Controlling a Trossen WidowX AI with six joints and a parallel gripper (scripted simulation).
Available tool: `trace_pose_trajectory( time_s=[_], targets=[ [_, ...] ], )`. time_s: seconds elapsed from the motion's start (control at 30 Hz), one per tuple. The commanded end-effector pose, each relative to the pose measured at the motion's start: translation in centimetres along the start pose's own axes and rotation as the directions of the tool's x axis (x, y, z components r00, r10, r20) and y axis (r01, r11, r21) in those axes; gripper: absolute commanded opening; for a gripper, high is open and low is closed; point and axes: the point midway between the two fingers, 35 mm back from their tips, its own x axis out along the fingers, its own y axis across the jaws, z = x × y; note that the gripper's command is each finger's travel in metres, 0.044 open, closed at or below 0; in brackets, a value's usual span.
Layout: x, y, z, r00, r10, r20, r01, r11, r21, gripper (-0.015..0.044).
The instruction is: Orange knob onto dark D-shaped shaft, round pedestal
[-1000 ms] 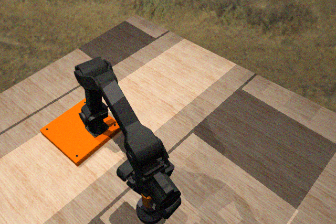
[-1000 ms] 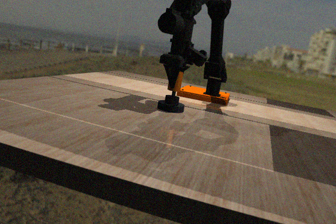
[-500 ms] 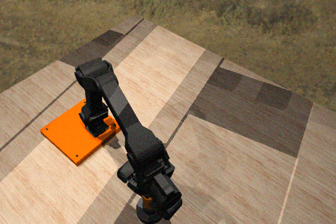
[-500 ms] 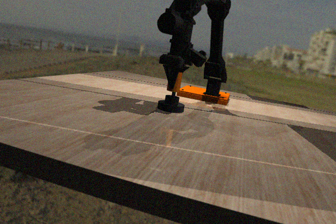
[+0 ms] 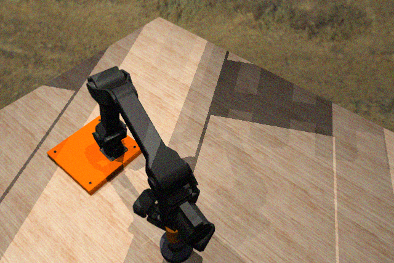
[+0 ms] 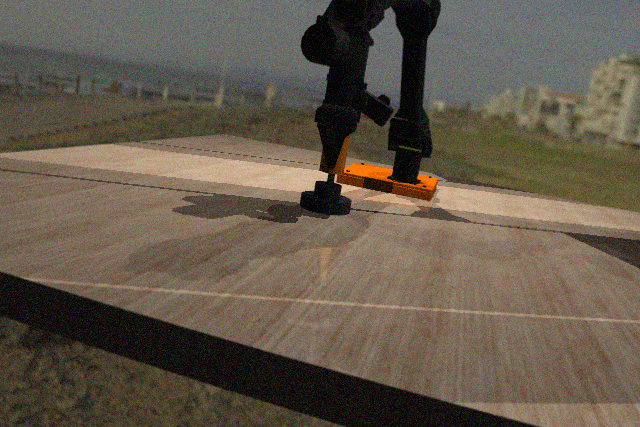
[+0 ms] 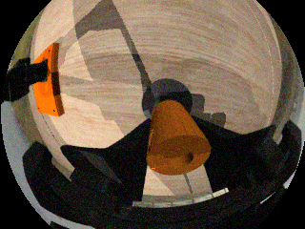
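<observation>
The orange knob (image 5: 172, 235) (image 6: 341, 156) (image 7: 177, 138) is upright between the fingers of my gripper (image 5: 172, 231) (image 6: 332, 162) (image 7: 170, 121), which is shut on it. The dark round pedestal (image 5: 176, 254) (image 6: 325, 203) (image 7: 167, 89) stands on the table directly below. In the exterior view, a short length of the dark shaft (image 6: 331, 178) shows between the knob's lower end and the pedestal, so the knob is above the pedestal, not down on it. Whether the shaft's tip is inside the hole cannot be seen. A small dark mark shows on the knob's near end in the wrist view. The shaft's flat side is hidden.
The arm's orange base plate (image 5: 76, 158) (image 6: 364, 176) (image 7: 53, 97) lies on the wooden table (image 5: 254, 170) (image 6: 258, 267) (image 7: 214, 43), behind the pedestal in the exterior view. Dark shadow patches cross the table. The table's near edge crosses the bottom of the exterior view.
</observation>
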Motion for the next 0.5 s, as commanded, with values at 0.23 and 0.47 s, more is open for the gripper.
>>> trace_pose_trajectory(
  time_s=[0.23, 0.47],
  targets=[
    [-0.15, 0.00, 0.06, 1.000, -0.009, 0.000, 0.009, 1.000, -0.029, 0.0000],
    [-0.01, -0.29, -0.07, 1.000, -0.009, 0.000, 0.009, 1.000, -0.029, 0.0000]
  ],
)
